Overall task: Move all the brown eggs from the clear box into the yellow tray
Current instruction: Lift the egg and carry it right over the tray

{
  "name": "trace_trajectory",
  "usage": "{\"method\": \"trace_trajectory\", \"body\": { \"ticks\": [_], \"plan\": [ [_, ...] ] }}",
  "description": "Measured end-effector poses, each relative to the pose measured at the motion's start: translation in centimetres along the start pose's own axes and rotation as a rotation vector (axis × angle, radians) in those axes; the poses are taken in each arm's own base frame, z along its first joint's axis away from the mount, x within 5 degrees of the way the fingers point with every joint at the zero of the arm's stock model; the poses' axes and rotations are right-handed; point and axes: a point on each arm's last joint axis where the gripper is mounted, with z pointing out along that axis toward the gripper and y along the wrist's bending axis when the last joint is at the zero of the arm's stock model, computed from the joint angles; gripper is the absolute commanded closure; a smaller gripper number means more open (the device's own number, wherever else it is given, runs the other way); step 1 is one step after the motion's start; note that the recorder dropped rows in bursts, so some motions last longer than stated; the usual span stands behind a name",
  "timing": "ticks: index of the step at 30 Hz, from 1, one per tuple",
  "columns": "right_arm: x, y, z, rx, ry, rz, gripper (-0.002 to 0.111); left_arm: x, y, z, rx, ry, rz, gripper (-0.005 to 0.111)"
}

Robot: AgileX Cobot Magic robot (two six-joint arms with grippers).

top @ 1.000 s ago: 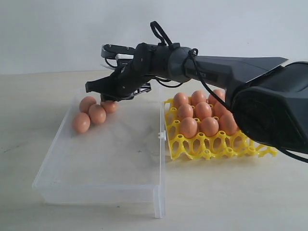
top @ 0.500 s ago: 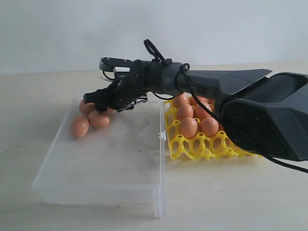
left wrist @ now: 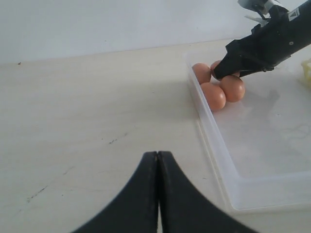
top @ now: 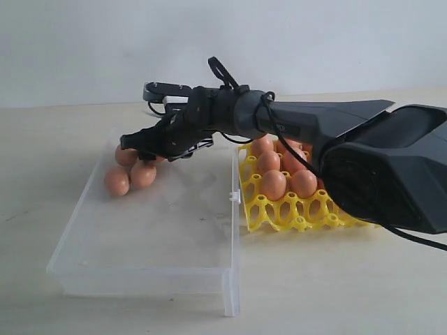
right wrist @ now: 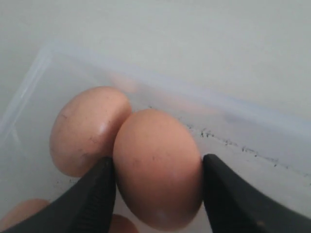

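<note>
The clear box (top: 140, 271) lies left of the yellow tray (top: 293, 213), which holds several brown eggs (top: 273, 184). Three more eggs (top: 143, 174) huddle in the box's far left corner, and a fourth is partly hidden by the gripper. My right gripper (top: 137, 144) reaches across to that corner. In the right wrist view the right gripper (right wrist: 159, 163) has both fingers (right wrist: 97, 194) pressed on the sides of one egg (right wrist: 158, 170); a second egg (right wrist: 87, 128) touches it. My left gripper (left wrist: 158, 155) is shut on nothing, over bare table beside the box (left wrist: 214, 141).
The right arm's dark body (top: 377, 167) hangs over the tray and hides its right part. A white clasp (top: 234, 196) sticks out from the box's edge next to the tray. A pale wall stands behind the table.
The right gripper has dropped and moved left onto the eggs in the far corner. The eggs there shifted a little. Over the last half second the arm hardly moved.
</note>
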Motion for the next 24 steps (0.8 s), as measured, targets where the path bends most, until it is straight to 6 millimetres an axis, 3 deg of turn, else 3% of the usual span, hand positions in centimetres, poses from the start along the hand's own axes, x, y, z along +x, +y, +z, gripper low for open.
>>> {"method": "trace_trajectory", "body": {
  "ticks": [10, 16, 20, 24],
  "plan": [
    [-1.7, 2.5, -3.7, -0.033, -0.004, -0.094, 0.108, 0.0, 0.0, 0.0, 0.0, 0.0, 0.0, 0.107],
    [-0.6, 3.1, -7.1, -0.017, -0.011, -0.144, 0.108, 0.0, 0.0, 0.0, 0.0, 0.0, 0.0, 0.107],
    [0.8, 2.8, -11.1, 0.01, -0.057, -0.16, 0.108, 0.0, 0.0, 0.0, 0.0, 0.0, 0.0, 0.107],
    [3.7, 2.2, -16.2, 0.036, -0.07, -0.195, 0.108, 0.0, 0.0, 0.0, 0.0, 0.0, 0.0, 0.107]
  ]
}}
